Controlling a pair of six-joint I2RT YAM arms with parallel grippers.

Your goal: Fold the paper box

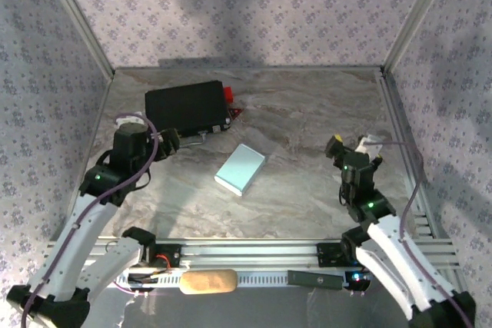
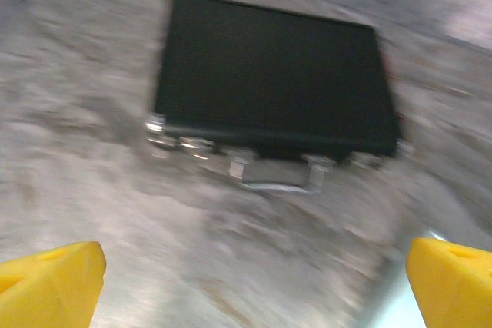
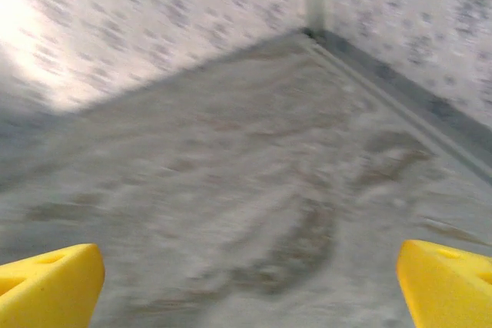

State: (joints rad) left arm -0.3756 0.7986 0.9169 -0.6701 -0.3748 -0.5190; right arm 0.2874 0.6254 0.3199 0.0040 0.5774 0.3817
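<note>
Paper box [image 1: 240, 169] whole overhead; perhaps its corner at left wrist

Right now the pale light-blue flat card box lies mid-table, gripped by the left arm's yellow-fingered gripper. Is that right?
Not gripped. The pale light-blue flat card box does lie mid-table, but the left gripper stands open and apart from it, beside the black rectangular case; the top external view shows this.

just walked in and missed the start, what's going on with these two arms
Two robot arms are set at a paper box, which lies as a small flat pale-blue box on the table between them. Nothing grips it: the left claw stands open, facing the black case, and the right claw stands open, facing bare table toward a wall corner.
</note>
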